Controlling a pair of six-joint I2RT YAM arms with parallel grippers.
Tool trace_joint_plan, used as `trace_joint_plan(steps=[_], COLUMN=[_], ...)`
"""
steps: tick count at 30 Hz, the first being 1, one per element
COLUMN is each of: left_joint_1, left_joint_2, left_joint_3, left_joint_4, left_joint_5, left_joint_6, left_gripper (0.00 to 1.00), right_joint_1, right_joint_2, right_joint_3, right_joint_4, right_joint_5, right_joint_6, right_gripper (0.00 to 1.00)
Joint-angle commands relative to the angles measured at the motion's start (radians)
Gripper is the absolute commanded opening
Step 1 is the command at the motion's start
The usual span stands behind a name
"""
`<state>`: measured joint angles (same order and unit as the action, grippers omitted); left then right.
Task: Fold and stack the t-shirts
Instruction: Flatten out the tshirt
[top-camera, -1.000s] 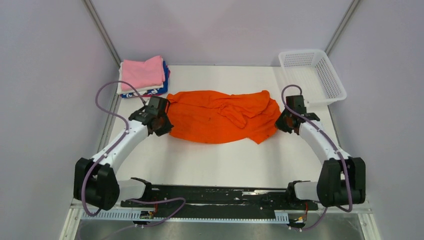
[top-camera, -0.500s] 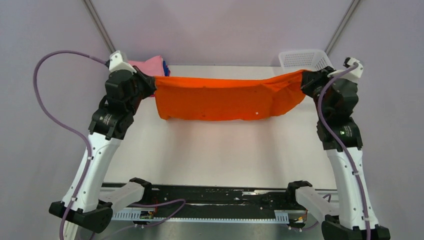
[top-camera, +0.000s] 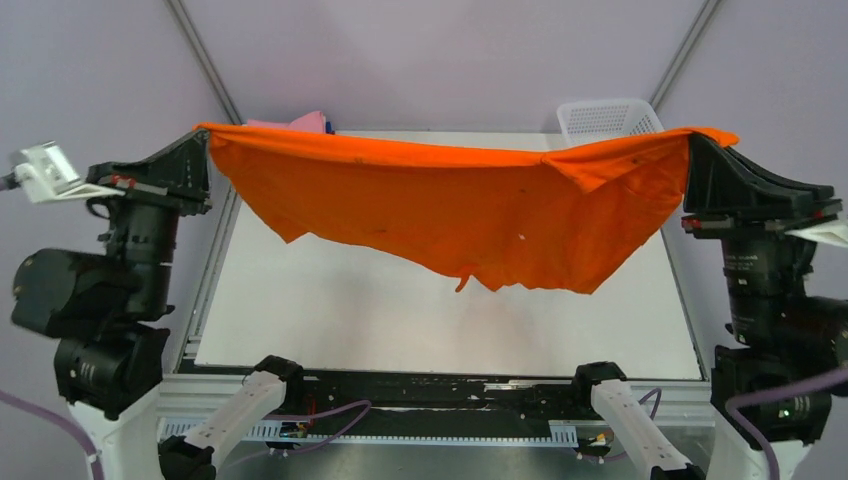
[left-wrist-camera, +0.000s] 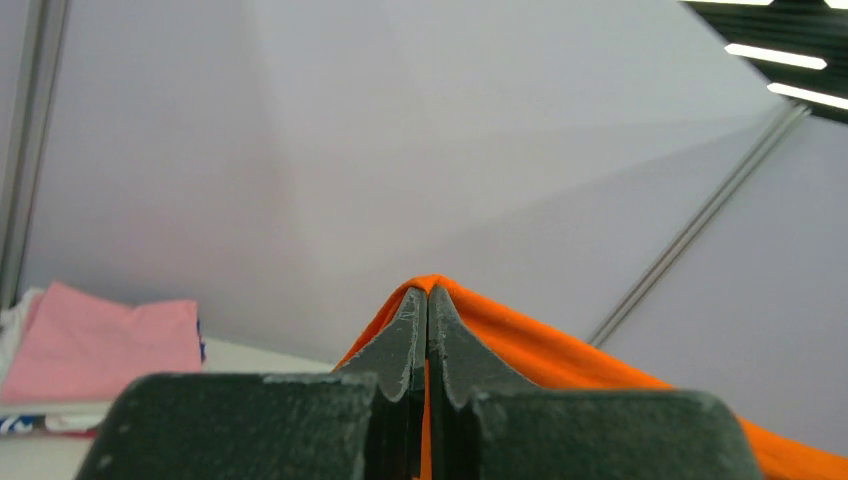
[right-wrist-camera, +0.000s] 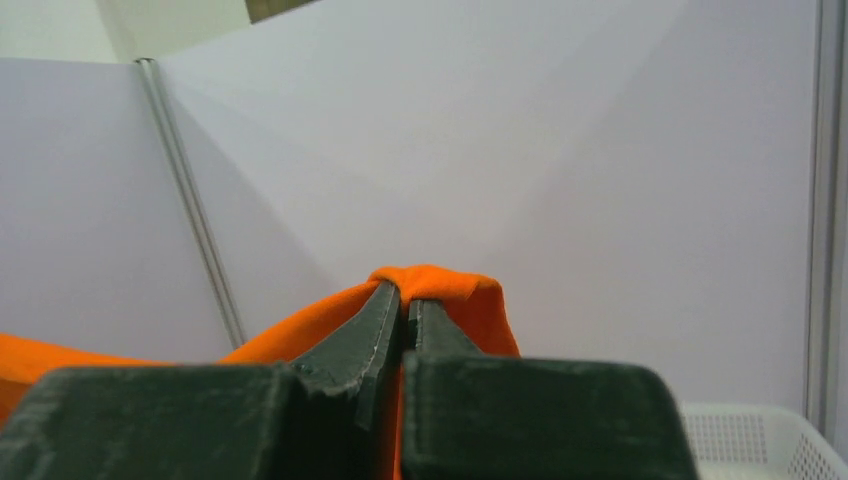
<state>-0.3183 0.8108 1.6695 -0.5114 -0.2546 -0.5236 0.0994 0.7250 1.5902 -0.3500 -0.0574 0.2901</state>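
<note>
One orange t-shirt aloft — both pairs of jaws tight on its ends

In front of me lies a flat white table. At its far left corner sits a stack of folded cloth t-shirts, pink on top; at the far right corner stands a white plastic mesh basket.

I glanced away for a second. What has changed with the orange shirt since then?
The left gripper and right gripper, each shut on an end of the orange shirt, rose high off the table, so the shirt went from a crumpled heap to hanging spread between them. The folded stack and basket stayed put.
</note>
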Motion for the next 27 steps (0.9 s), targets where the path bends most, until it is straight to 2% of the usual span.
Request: trace_joint_plan(steps=[1,6,12,16,21,22,25,27], left_joint_1=[0.001,0.001,0.001,0.001,0.002,0.006,0.050,0.103], left_joint_2=[-0.024,-0.027,0.010,0.050,0.132,0.176,0.299,0.471], left_joint_3=[0.091,0.139,0.074,-0.033,-0.253,-0.278,-0.381,-0.435], left_joint_4=[0.030,-0.001,-0.010,-0.004,-0.013,-0.018,-0.034,0.005], left_joint_5=[0.058,0.089,0.050,-0.073,-0.251,-0.303,-0.332,-0.309], left_joint_6=[0.081,0.094,0.072,0.037,-0.043,-0.056,-0.129,-0.169], left_gripper=[0.00,0.00,0.00,0.00,0.00,0.00,0.00,0.00], right_joint_1=[0.002,0.001,0.001,0.001,0.000,0.001,0.000,-0.005], right_joint_2=[-0.021,-0.027,-0.009,0.013,0.091,0.119,0.246,0.379], right_joint_3=[0.118,0.176,0.107,-0.026,-0.264,-0.324,-0.462,-0.534], right_joint_4=[-0.021,-0.049,-0.038,0.015,0.118,0.136,0.221,0.297], right_joint_5=[-0.137,-0.180,-0.082,0.036,0.210,0.234,0.286,0.248], right_joint_6=[-0.075,-0.101,-0.115,-0.129,-0.135,-0.135,-0.103,-0.084], right_gripper=[0.00,0.00,0.00,0.00,0.00,0.00,0.00,0.00])
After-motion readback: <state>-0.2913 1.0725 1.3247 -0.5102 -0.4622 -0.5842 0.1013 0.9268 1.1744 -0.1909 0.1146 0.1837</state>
